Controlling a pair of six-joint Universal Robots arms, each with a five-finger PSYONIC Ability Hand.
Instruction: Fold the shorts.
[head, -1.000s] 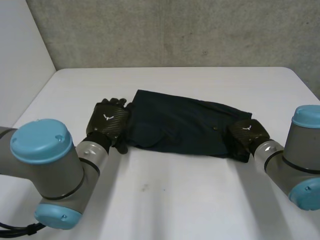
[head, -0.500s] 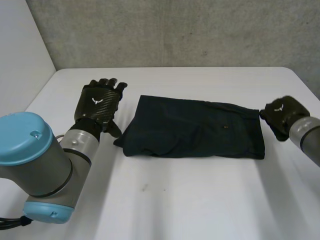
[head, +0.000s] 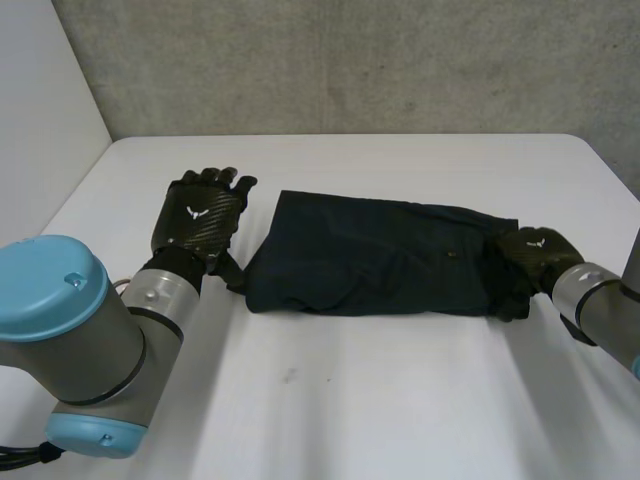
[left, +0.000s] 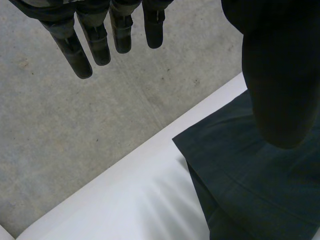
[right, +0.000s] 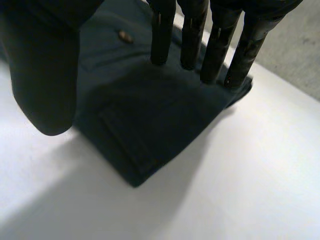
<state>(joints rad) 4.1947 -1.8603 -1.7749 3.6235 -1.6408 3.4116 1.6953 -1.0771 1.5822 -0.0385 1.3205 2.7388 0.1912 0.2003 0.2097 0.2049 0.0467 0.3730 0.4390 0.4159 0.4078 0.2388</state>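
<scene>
Looking mid-frame, we see dark shorts (head: 385, 258) on the table (head: 400, 400); our left hand (head: 200, 222) hangs open beside their left end, right hand (head: 525, 262) straight-fingered over their right.

Soft, even, fairly bright light

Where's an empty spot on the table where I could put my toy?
The widest bare table lies between the shorts and the robot's arms. Another strip runs between the shorts and the grey wall. It is crowded at the shorts' ends, by the left hand and right hand.
</scene>
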